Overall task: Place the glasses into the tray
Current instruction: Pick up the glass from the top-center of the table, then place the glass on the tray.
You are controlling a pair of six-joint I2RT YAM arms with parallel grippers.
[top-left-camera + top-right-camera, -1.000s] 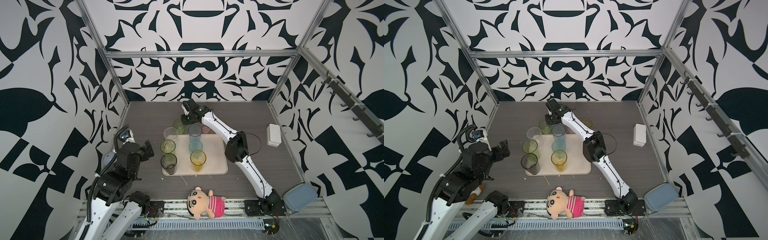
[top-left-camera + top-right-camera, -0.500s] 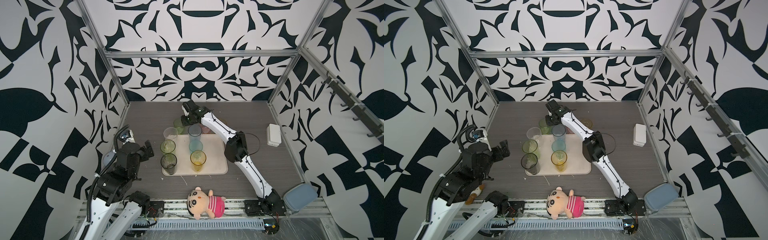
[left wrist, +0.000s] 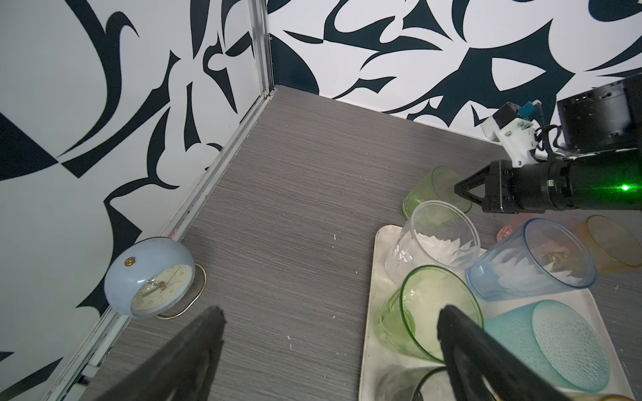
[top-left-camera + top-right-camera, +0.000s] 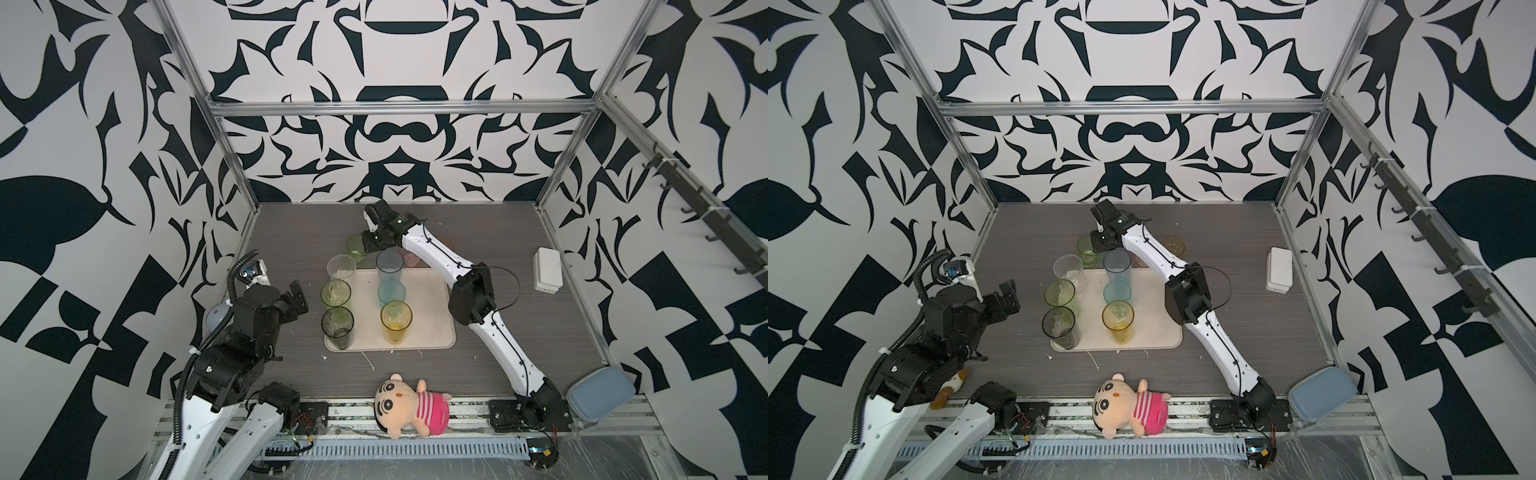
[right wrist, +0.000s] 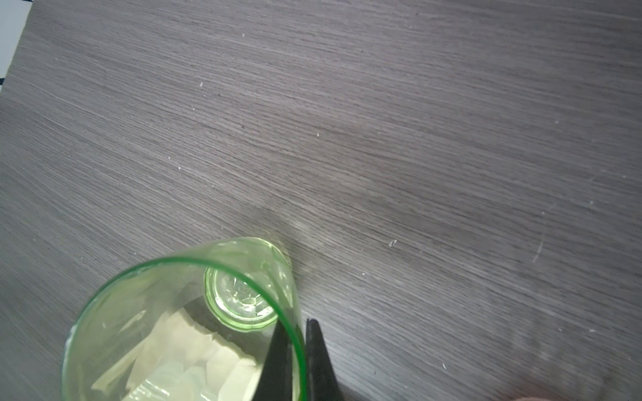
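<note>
The beige tray (image 4: 428,320) holds several glasses: clear (image 4: 341,268), green (image 4: 335,293), smoke grey (image 4: 337,326), blue (image 4: 390,264), teal (image 4: 391,291) and yellow (image 4: 396,318). Behind the tray's far edge a short green glass (image 4: 355,245) stands on the table. My right gripper (image 5: 298,324) is shut on its rim, one finger inside and one outside the wall of this green glass (image 5: 173,330). A pink glass (image 4: 411,259) and an amber glass (image 4: 1173,246) sit on the table under the right arm. My left gripper (image 3: 331,312) hangs open and empty left of the tray.
A pale blue alarm clock (image 3: 153,277) stands by the left wall. A plush doll (image 4: 409,405) lies at the front edge, and a blue pouch (image 4: 600,392) lies at the front right. A small white box (image 4: 547,270) sits by the right wall.
The right gripper's fingers have closed onto the short green glass's rim. Both arms have barely moved.
</note>
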